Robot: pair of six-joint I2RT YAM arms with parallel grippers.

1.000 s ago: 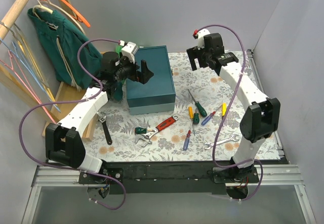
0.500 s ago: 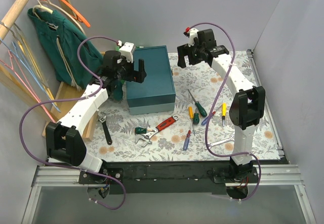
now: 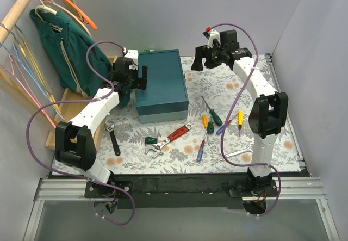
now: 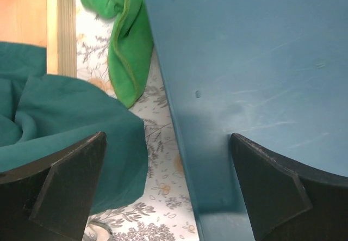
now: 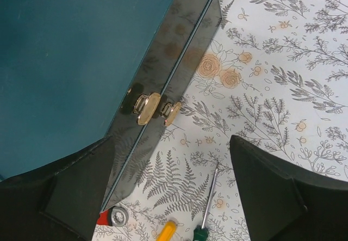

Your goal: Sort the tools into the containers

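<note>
The big teal box (image 3: 161,84) stands closed at the back middle of the floral mat. My left gripper (image 3: 137,79) is open and empty, straddling the box's left wall (image 4: 190,159). My right gripper (image 3: 207,63) is open and empty above the mat by the box's right side, near its brass latch (image 5: 148,107). Tools lie in front: a black wrench (image 3: 113,141), a green-handled tool (image 3: 151,140), a red-handled adjustable wrench (image 3: 175,135), a green screwdriver (image 3: 213,113), a yellow-handled screwdriver (image 3: 205,121), a blue screwdriver (image 3: 200,151) and a silver spanner (image 3: 237,153). The clear box is out of view.
A dark teal garment (image 3: 65,45) hangs on a rack at the left, and its cloth (image 4: 54,116) lies by my left finger. A bright green cloth (image 4: 122,45) and a wooden frame (image 4: 60,29) sit left of the box. Grey walls close in the back and right.
My left gripper has slid left from above the box lid to its left edge. My right arm has folded in, carrying its gripper left toward the box.
</note>
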